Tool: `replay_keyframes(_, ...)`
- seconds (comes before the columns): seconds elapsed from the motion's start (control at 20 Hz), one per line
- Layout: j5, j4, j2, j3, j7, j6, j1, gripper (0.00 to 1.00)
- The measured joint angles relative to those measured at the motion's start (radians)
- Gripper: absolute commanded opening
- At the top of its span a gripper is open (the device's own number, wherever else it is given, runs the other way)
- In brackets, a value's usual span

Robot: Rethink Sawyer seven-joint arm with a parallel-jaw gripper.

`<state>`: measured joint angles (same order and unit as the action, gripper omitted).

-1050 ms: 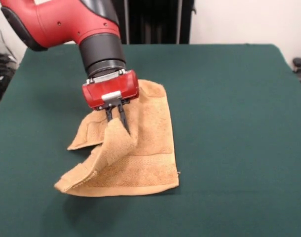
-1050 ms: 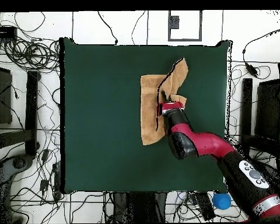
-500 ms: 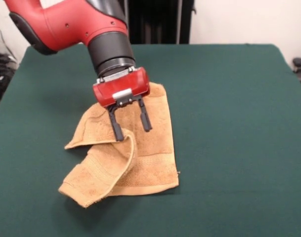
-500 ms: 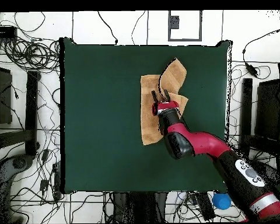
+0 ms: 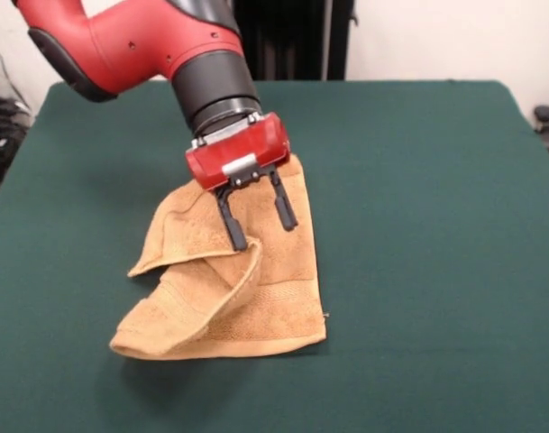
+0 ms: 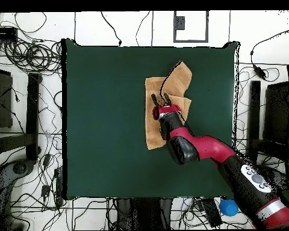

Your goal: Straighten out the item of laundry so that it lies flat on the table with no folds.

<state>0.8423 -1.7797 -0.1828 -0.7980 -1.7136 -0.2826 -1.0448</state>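
Observation:
The orange-tan towel, the item of laundry [image 5: 274, 271] [image 6: 152, 129], lies on the dark green table [image 5: 436, 225] [image 6: 99, 120]. Its left part is folded over in a thick flap [image 5: 188, 302] that ends in a rounded corner near the front. A woven band stripe runs near its front hem. My gripper [image 5: 261, 225] [image 6: 161, 97] hangs open just above the towel's middle, its two black fingers spread apart with nothing between them. The red wrist block hides the towel's far edge in the front view.
Green table surface surrounds the towel on all sides. In the overhead view, cables [image 6: 26, 60] and dark equipment [image 6: 2, 90] lie on the floor beyond the table's edges, and a blue ball [image 6: 229, 207] sits off the table near the robot's base.
A second ago the gripper was shut on a raised fold of the towel. It has opened, the fold has dropped onto the towel, and the gripper has shifted right in the front view.

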Motion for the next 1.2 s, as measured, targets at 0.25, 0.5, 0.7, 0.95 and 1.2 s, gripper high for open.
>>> replay_keyframes(0.25, -0.004, -0.016, 0.023, -0.045, 0.0, 0.101, -0.054, 1.0)
replay_keyframes(0.5, -0.04, -0.034, 0.03, -0.074, 0.0, 0.211, -0.085, 1.0)
replay_keyframes(0.7, -0.058, -0.047, 0.03, -0.088, 0.0, 0.254, -0.096, 1.0)
replay_keyframes(0.95, -0.076, -0.06, 0.03, -0.101, 0.0, 0.303, -0.109, 1.0)
replay_keyframes(1.2, -0.082, -0.064, 0.03, -0.115, 0.0, 0.328, -0.117, 1.0)
